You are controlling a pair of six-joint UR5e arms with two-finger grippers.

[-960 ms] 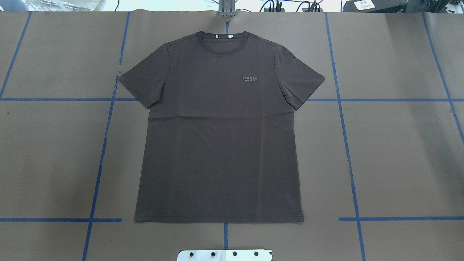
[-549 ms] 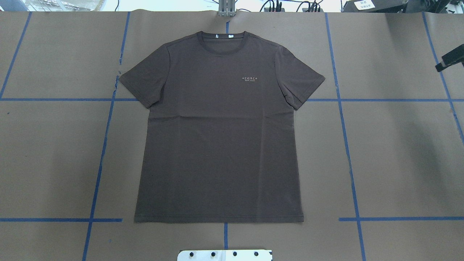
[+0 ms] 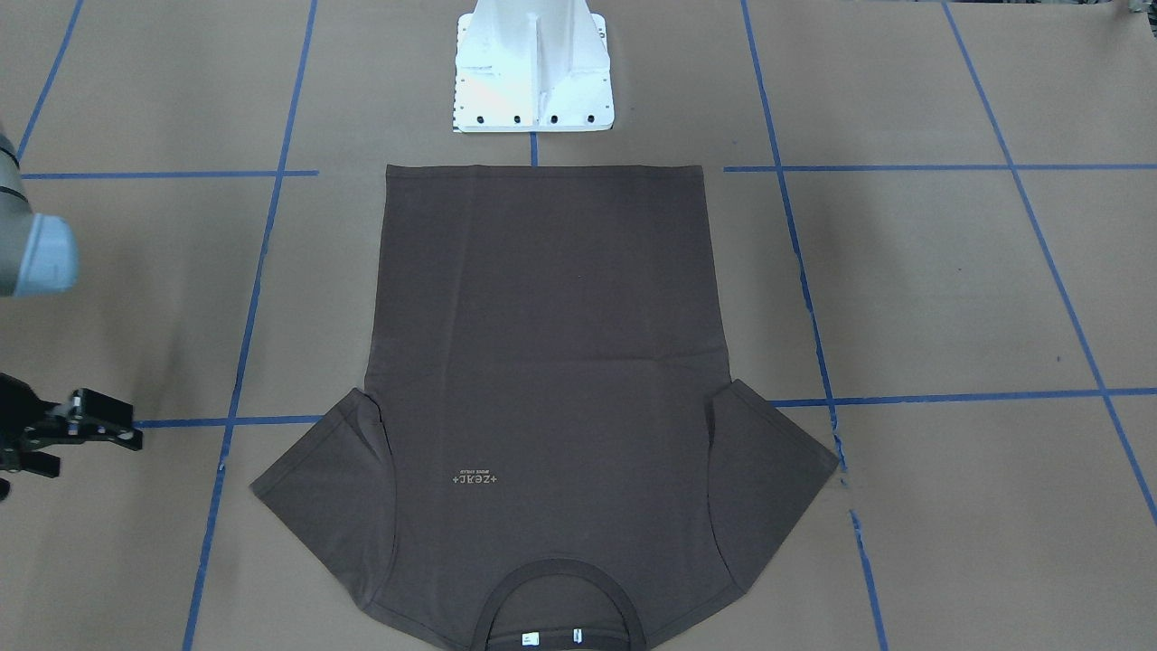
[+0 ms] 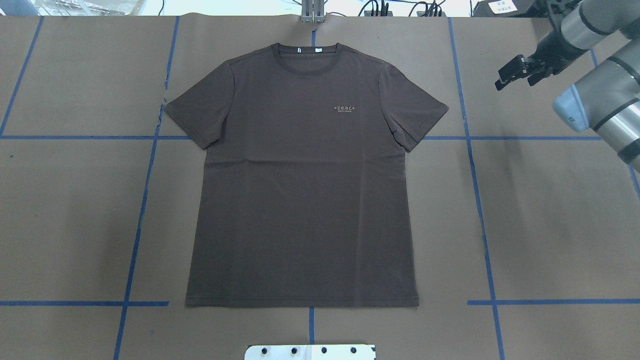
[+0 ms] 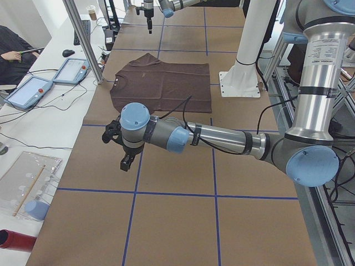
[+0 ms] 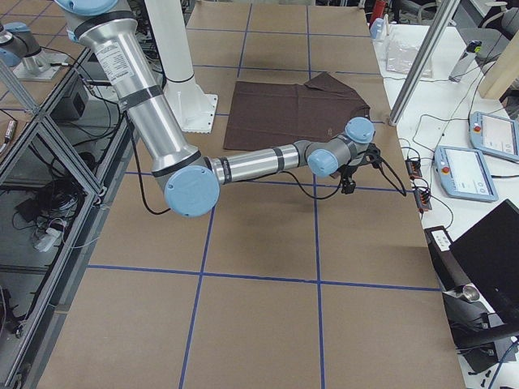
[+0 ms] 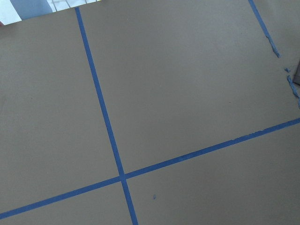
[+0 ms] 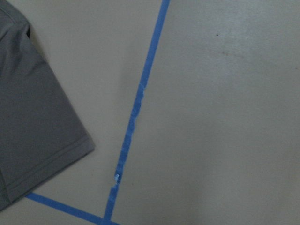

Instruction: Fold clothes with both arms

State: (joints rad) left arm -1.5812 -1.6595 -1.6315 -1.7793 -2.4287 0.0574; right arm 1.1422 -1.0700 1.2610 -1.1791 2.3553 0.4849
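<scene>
The T-shirt [image 4: 300, 190] lies flat, unfolded; I'm on approach. Right pincer [image 4: 514, 75] hovers spread off its sleeve [image 4: 420, 115]; left pincer [image 5: 126, 162], spread too. Next I'd bring the right one onto its sleeve.

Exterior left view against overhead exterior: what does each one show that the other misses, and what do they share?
Only exterior left: the left arm, with the left gripper over brown paper, clear of the T-shirt. Only overhead: the chest lettering, sharp enough to make out. Both: the T-shirt flat and unfolded, and the right gripper off it.
</scene>
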